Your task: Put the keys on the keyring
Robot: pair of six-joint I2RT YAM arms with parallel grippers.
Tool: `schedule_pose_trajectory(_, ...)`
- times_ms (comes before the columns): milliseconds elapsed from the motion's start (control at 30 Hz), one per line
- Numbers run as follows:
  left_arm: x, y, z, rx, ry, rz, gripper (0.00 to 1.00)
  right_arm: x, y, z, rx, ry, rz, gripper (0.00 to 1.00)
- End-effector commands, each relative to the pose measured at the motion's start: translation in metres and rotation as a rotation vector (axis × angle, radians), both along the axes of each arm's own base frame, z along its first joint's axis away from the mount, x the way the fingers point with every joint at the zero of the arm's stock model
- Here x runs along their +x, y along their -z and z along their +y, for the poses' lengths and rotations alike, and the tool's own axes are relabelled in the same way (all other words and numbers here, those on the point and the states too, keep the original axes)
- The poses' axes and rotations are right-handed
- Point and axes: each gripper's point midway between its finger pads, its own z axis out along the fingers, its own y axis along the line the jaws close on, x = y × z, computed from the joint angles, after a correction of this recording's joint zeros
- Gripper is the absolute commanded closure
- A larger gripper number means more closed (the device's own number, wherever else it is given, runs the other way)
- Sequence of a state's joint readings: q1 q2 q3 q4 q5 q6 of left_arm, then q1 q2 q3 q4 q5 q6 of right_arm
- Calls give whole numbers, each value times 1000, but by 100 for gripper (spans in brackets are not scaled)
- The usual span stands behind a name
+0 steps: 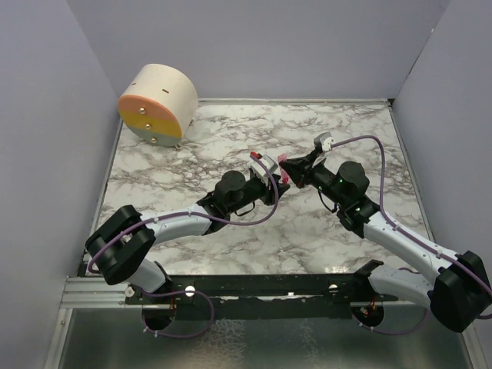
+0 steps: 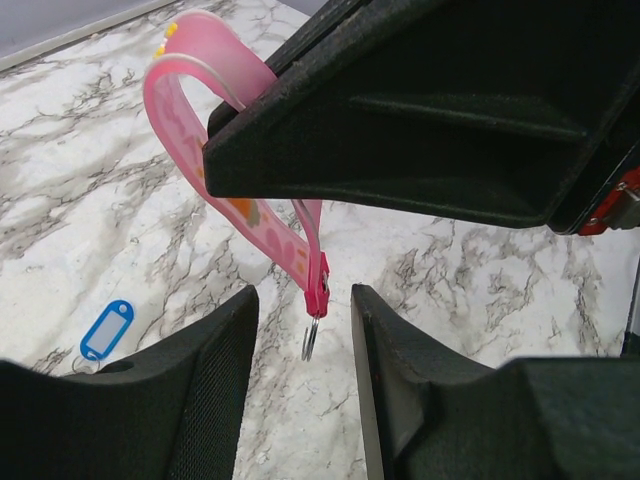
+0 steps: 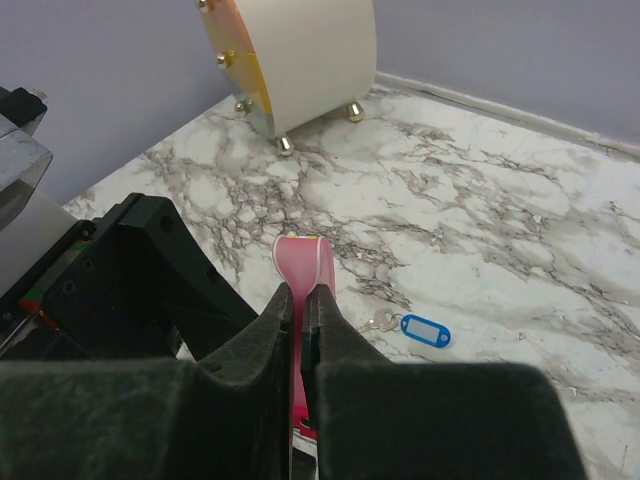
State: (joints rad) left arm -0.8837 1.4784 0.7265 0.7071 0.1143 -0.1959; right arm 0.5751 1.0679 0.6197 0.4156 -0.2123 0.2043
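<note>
Above the white marble desk, my right claw pinches a pink red-clipped looped strap, my left claw part open beside it.

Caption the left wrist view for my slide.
Right tool holds a pink strap, its metal ring framed by the open left tool; blue tag on marble.

Strap: translucent pink band folded into a loop, with orange print. Pinched in right gripper, loop end up, held above marble. Lower end: red clasp, with a small metal ring hanging free below it.

Tag: blue, white centre, flat on marble, well apart from strap. Small metal piece at one end, too small to identify.
</note>
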Motion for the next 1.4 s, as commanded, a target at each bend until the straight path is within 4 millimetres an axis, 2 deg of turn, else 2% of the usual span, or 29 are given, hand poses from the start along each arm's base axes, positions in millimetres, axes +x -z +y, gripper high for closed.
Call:
schedule_pose_trajectory(0, 0, -9, -5, -34, 23, -10, 57, -3, -17, 5, 9, -32, -39, 99)
schedule_pose_trajectory(633, 3, -11, -4, -55, 18, -6, 65, -4, -16, 6, 8, -36, -36, 99)
schedule_pose_trajectory(800, 3, -10, -6, -58, 30, -1, 72, -4, -16, 6, 7, -38, -36, 99)
schedule_pose_trajectory(1267, 4, -8, -7, -61, 35, 13, 71, -5, -16, 6, 7, -42, -37, 99)
schedule_pose_trajectory(1367, 4, -8, -8, -62, 36, 14, 75, -5, -16, 6, 7, -42, -37, 99)
